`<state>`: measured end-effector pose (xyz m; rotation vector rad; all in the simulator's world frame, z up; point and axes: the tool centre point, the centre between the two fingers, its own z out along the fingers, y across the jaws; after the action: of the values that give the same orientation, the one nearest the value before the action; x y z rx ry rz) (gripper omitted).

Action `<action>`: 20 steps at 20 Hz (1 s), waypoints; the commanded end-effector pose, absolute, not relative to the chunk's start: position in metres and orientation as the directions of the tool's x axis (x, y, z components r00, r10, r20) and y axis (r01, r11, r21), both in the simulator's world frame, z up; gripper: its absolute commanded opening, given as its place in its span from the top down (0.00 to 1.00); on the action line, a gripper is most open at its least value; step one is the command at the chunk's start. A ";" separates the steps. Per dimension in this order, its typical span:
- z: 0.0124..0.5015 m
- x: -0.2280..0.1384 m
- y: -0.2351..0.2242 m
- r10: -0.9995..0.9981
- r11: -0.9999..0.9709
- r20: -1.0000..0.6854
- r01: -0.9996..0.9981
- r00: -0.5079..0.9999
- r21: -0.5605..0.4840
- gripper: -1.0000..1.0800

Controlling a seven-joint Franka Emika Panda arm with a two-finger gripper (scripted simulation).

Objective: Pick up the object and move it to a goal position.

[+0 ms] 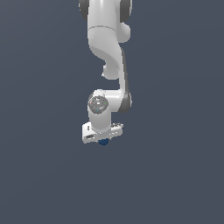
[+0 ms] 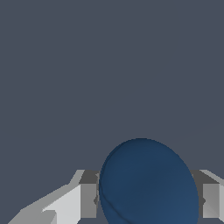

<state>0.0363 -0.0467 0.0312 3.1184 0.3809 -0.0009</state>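
The dark blue ball (image 2: 148, 183) sits directly between the gripper (image 2: 146, 199)'s 2 fingers (image 2: 87, 199), low centre of the exterior frame; they appear closed against it.

A flat, featureless slate-grey backdrop (image 1: 39, 175) is seen in both views, evenly lit, with no seam or edge marked.

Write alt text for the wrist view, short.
A smooth dark blue ball fills the lower middle of the frame, sitting between the two grey-and-white fingers of the robot's hand, which press against it on either side. Everything behind is a flat, plain slate-grey surface.
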 end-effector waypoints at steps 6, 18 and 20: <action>0.035 0.035 -0.044 0.241 -0.971 0.000 0.241 0.971 0.000 1.00; 0.086 0.014 -0.012 0.241 -0.970 0.000 0.241 0.970 0.000 1.00; 0.101 0.008 -0.002 0.241 -0.970 -0.001 0.241 0.970 0.001 1.00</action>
<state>0.0116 -0.0095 0.0893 3.1181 0.3807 -0.0038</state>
